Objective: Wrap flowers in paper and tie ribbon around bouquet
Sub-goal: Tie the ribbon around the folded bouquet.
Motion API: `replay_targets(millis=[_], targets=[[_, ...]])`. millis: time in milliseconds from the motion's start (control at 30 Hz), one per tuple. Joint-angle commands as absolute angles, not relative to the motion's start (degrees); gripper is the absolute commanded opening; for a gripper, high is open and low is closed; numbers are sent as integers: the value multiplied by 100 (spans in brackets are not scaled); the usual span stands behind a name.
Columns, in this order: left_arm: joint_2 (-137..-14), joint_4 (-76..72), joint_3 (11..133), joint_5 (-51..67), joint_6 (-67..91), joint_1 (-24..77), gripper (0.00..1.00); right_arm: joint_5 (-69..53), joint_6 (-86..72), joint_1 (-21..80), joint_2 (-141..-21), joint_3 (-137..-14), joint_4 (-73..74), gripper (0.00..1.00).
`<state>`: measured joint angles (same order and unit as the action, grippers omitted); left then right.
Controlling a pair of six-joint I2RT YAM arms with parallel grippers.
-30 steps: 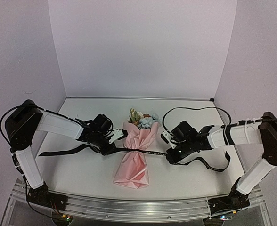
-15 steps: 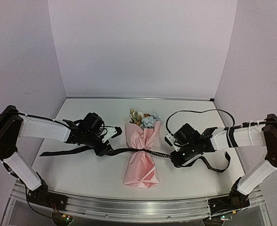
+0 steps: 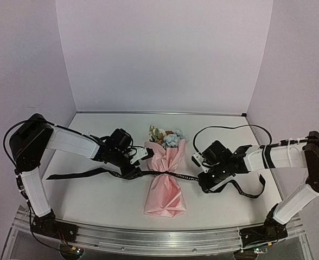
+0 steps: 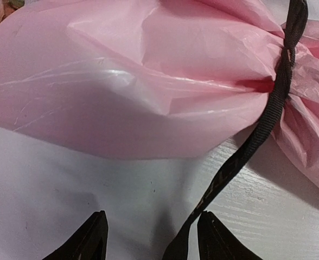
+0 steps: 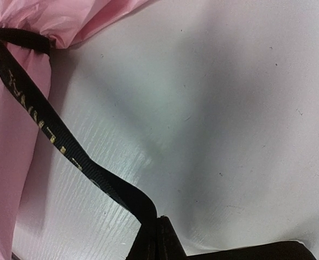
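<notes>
The bouquet (image 3: 164,184) lies mid-table, a pink paper (image 4: 148,86) cone with the flowers (image 3: 166,136) showing at its far end. The black ribbon (image 3: 178,175) is knotted around its waist. My left gripper (image 3: 138,165) sits just left of the knot, open. In the left wrist view the ribbon (image 4: 257,130) runs loose between the fingers (image 4: 216,241), close against the right-hand one, and the left gripper (image 4: 153,238) grips nothing. My right gripper (image 3: 198,176), right of the bouquet, is shut on the ribbon (image 5: 51,135), pinched at the right gripper's (image 5: 157,233) tips.
The ribbon's left tail (image 3: 75,174) trails under the left arm towards the table's left side. Its right tail (image 3: 246,192) loops under the right forearm. A black cable (image 3: 230,130) arcs above the right arm. White walls close in the back and sides.
The left gripper has opened and let go of the ribbon, staying close beside the knot. The bouquet has shifted a little to the right. The right gripper stays shut on the ribbon.
</notes>
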<state>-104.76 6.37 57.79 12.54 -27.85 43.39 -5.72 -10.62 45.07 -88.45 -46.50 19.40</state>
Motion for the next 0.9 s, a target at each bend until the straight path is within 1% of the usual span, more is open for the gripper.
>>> replay_targets(millis=[0,133,233,333,533,867], targets=[[-10724,579,6185,1513,-3094,4525,57,-534,-1121,4460,-8631,-4860,2013,0],[-10869,613,6259,1467,-2915,4656,47,-519,-1157,4448,-8626,-4908,2029,0],[-10874,565,6214,1207,-2648,4704,23,-521,-1222,4449,-8631,-4955,2067,0],[-10663,421,5973,709,-2282,4702,1,-511,-1298,4449,-8618,-4974,2200,0],[-9937,355,5170,114,-1956,4693,0,-240,-1401,4445,-8431,-4592,2329,0],[-9236,658,4719,-300,-1891,4255,0,88,-1827,4422,-8218,-4048,2276,0]])
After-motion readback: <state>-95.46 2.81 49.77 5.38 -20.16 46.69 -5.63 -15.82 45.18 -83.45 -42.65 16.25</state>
